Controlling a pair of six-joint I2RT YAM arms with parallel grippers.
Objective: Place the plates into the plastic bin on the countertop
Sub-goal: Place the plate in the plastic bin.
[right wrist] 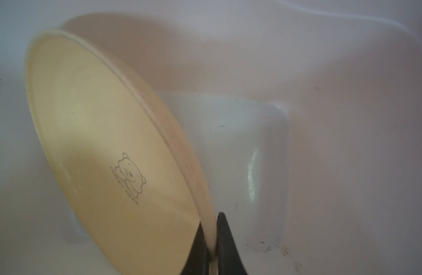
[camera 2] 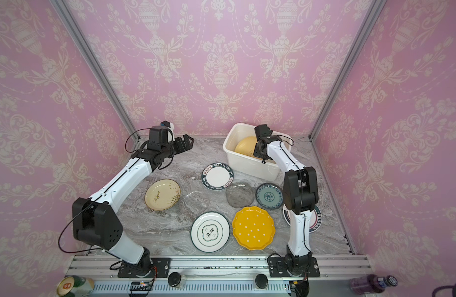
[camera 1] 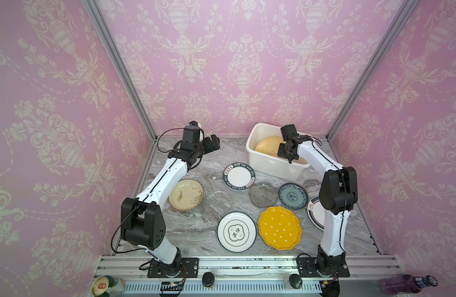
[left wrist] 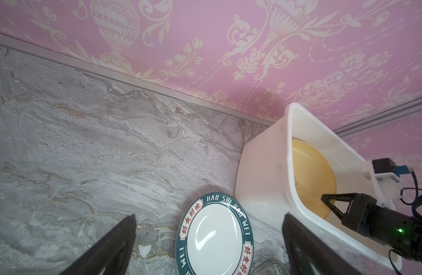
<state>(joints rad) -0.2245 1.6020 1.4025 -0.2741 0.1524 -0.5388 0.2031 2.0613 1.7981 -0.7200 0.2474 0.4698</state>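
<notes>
1. The right end effector [right wrist: 211, 222] is pinching the rim of the pale yellow bear plate [right wrist: 98, 133], which is sitting steeply tilted inside the white bin [camera 1: 273, 164].
2. The left end effector [camera 1: 212, 144] is hovering wide open and empty over the desk [camera 1: 190, 231].
3. 8 more plates [camera 1: 236, 232] are lying flat on the desk.
4. The bear plate is looking stiff, glossy and slippery, and probably breakable. The thin rim is the only place to take hold, so I'd set it down gently.

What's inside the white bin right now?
One pale yellow bear plate, tilted, its rim pinched by the right hand. The bin floor under the plate and arm is hidden.
</notes>
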